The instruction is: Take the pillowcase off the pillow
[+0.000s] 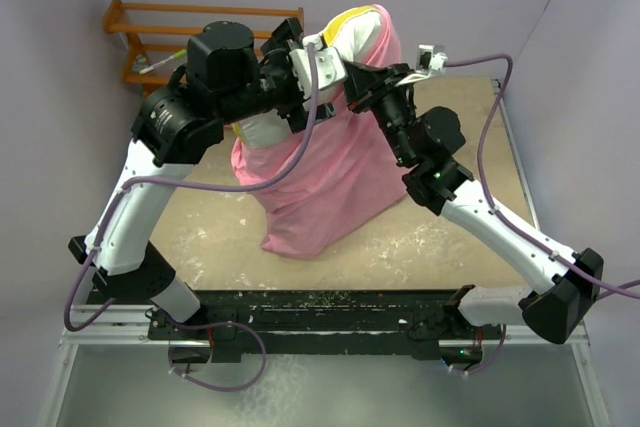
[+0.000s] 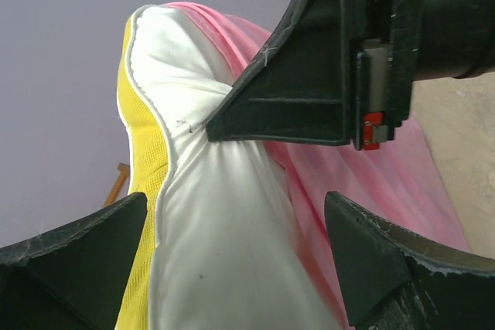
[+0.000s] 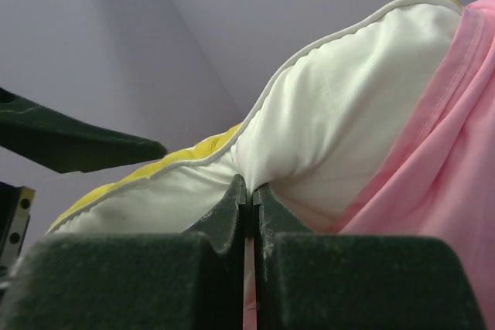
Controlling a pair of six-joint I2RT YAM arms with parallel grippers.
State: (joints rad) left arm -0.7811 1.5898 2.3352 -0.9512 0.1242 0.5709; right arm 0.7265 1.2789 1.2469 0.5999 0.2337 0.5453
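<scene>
**top view**
- pillow (image 1: 350,32): stands on end mid-surface; white top with a yellow band pokes out of the case
- pillowcase (image 1: 320,177): pink, bunched around the lower pillow, bottom edge resting on the surface (image 1: 450,137)
- arms: left arm (image 1: 140,197) and right arm (image 1: 490,227) both reach to the exposed top; fingertips hard to make out here
- background: wooden rack (image 1: 150,32) at the far left corner

**left wrist**
- left tool (image 2: 236,206): fingers spread wide, pillow sits between them, no clamp
- right tool (image 2: 232,125): comes in from the upper right, tip dug into the white fabric beside the piped seam, cloth puckered there
- pillow: white face centre, yellow band down its left side
- pillowcase: pink folds fall along the pillow's right side

**right wrist**
- right tool: fingers pressed together, pinching a fold of white pillow fabric just under the piped edge
- pillowcase: on the right, hem lying across the white face
- left tool: one dark finger at frame left, apart from the pinch
</scene>
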